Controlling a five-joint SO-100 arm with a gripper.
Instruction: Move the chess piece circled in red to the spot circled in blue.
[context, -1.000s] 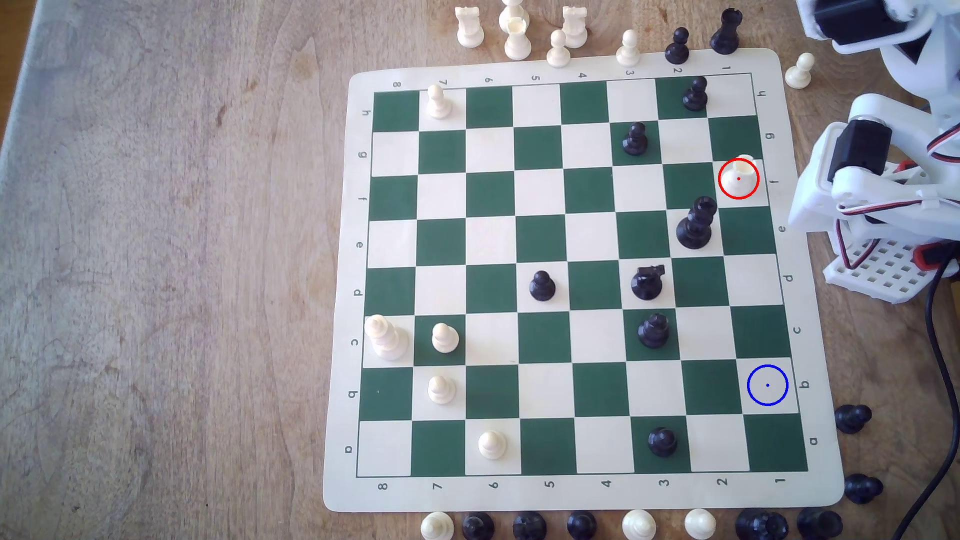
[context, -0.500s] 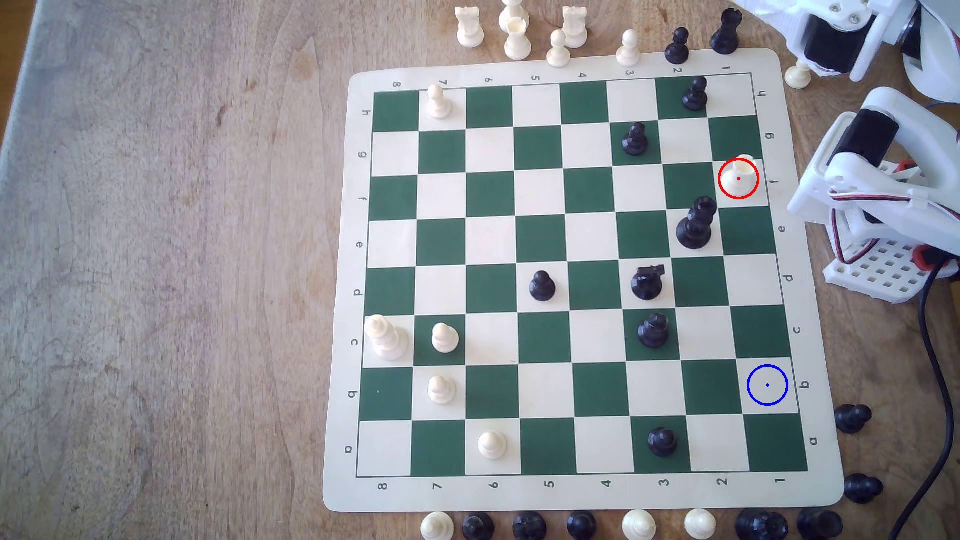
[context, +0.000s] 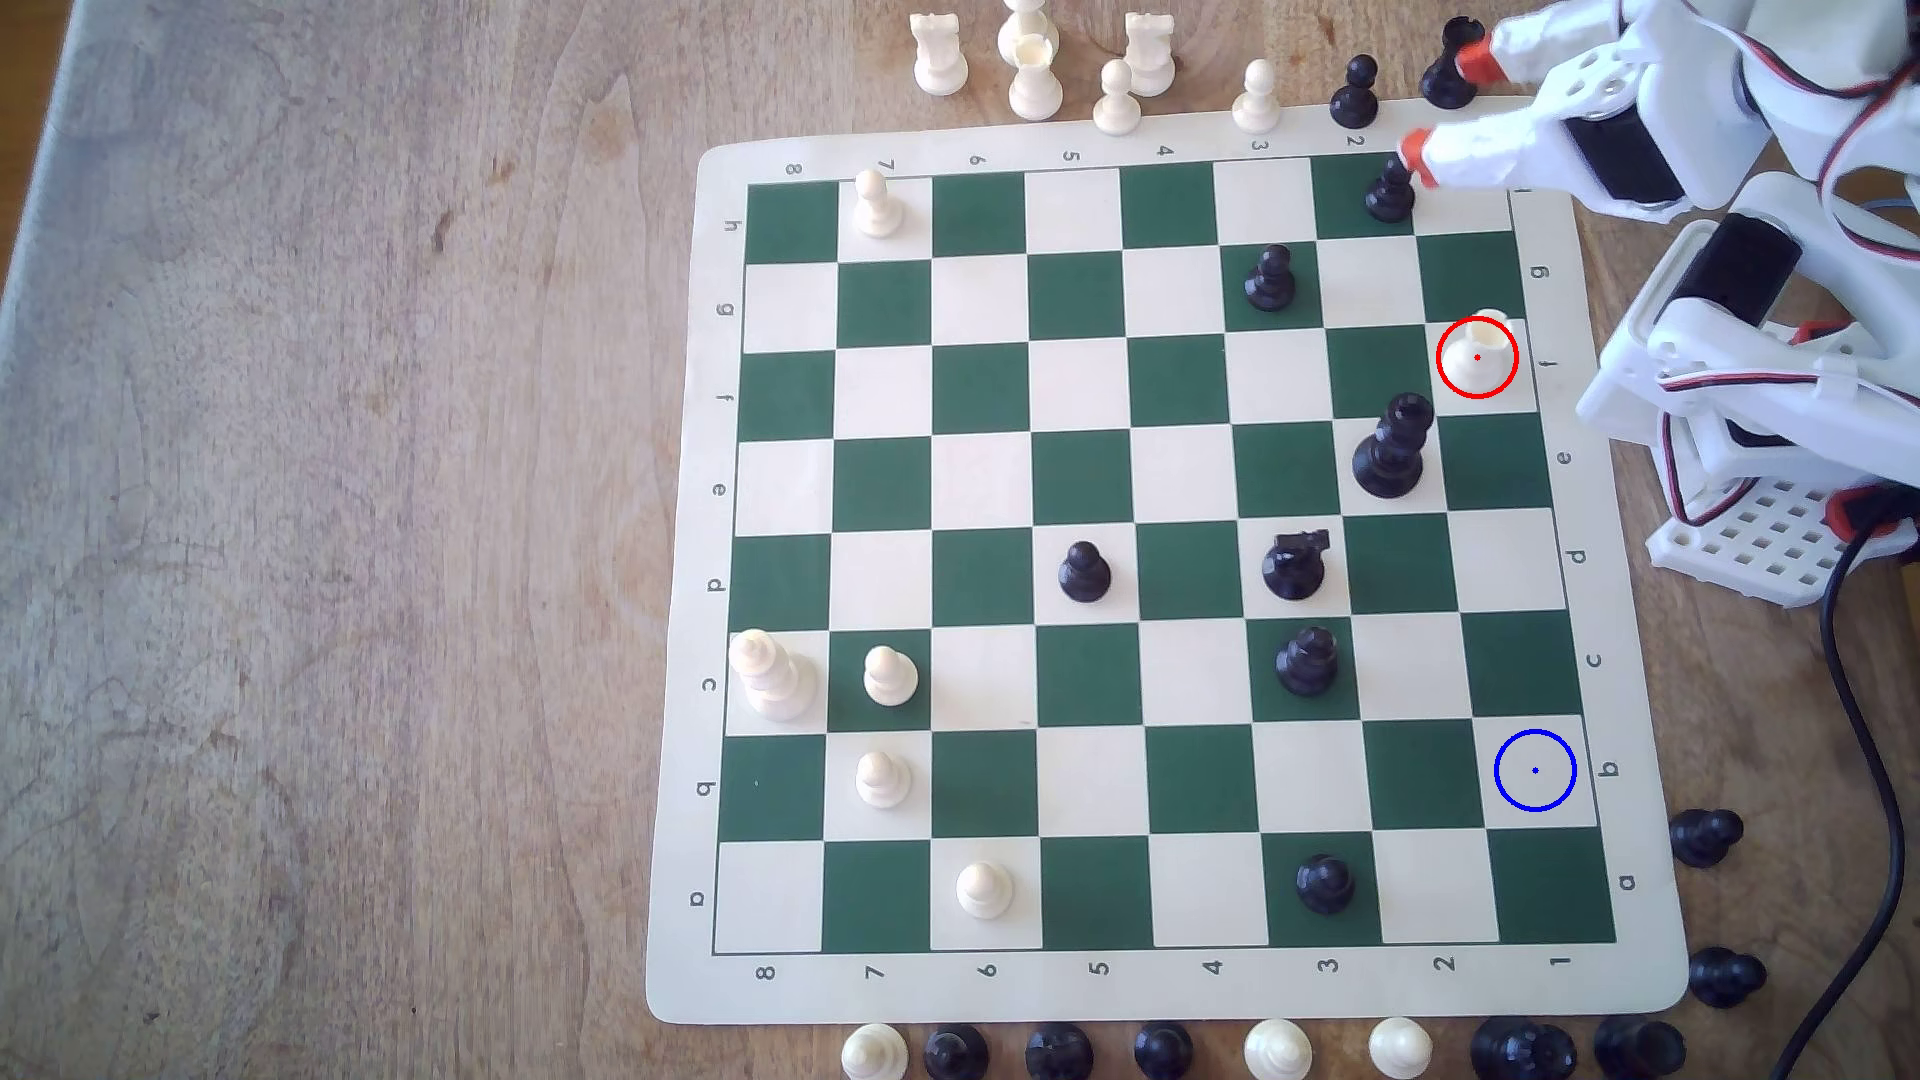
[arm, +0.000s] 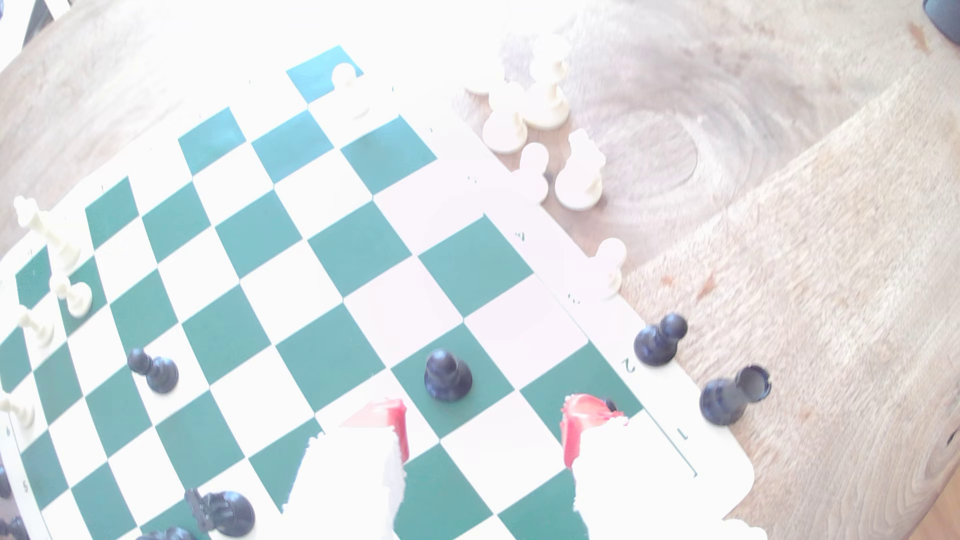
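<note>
The chess piece circled in red (context: 1477, 356) is a small cream piece standing on a cream square at the board's edge on the exterior view's right. The spot circled in blue (context: 1535, 770) is a bare cream square further down that same edge column. My gripper (context: 1445, 112) hangs open over the board's top right corner in the exterior view, well above the circled piece. Its red-tipped fingers (context: 1415, 161) reach beside a black pawn (context: 1390, 197). In the wrist view my gripper (arm: 488, 420) holds nothing, and a black pawn (arm: 448, 375) stands just ahead of it.
A tall black piece (context: 1392, 447) stands one square diagonally from the circled piece. A black rook (context: 1446, 78) and a black pawn (context: 1355, 91) sit off the board beside the gripper. The arm's base (context: 1766, 530) and a black cable (context: 1860, 685) lie past the board's right edge.
The gripper has swung in from the exterior view's upper right corner and now reaches over the board's top right corner. No chess piece has moved.
</note>
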